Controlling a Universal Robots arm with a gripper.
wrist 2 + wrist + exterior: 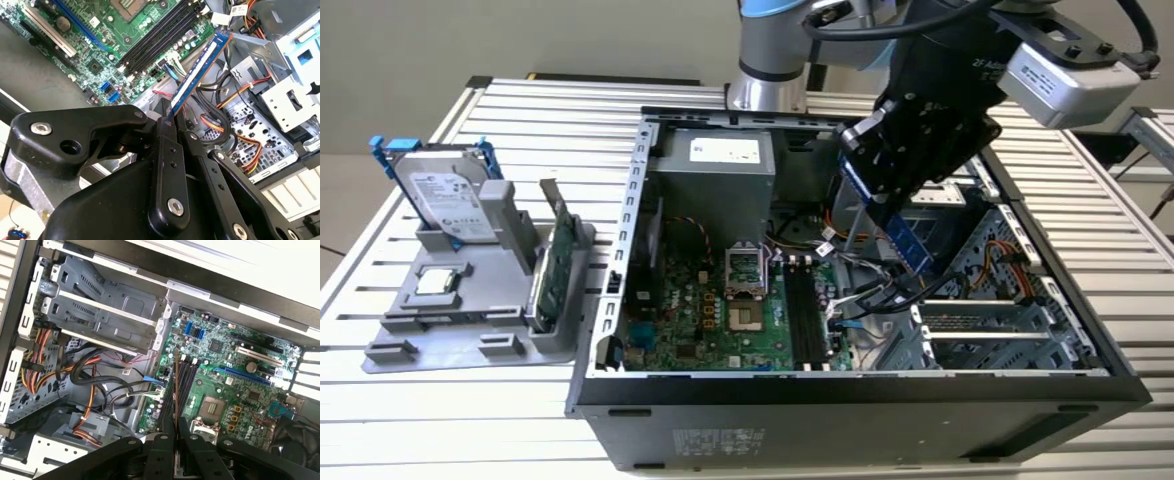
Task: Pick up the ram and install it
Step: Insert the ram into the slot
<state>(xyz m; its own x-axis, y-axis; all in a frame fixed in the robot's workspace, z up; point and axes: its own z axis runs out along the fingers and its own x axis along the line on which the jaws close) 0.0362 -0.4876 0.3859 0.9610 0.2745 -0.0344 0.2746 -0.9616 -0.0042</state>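
Observation:
My gripper (891, 205) hangs over the open computer case (854, 385), shut on the ram (909, 243), a slim blue stick that points down toward the cables beside the motherboard. In the second wrist view the ram (200, 65) juts out from between the black fingers (167, 131), above and to one side of the dark memory slots (155, 35). In the first wrist view the ram (176, 390) shows edge-on, roughly in line with the memory slots (186, 385), and the gripper (175, 437) clamps it near its middle. In the exterior view the memory slots (803, 312) lie lower and to the exterior view's left of the stick.
A grey tray (400, 345) on the exterior view's left holds a silver hard drive (447, 195) in a blue frame, a green expansion card (558, 265) and a small chip (436, 281). Inside the case are orange and black cables (235, 145), a metal drive cage (987, 320) and the CPU socket (742, 268).

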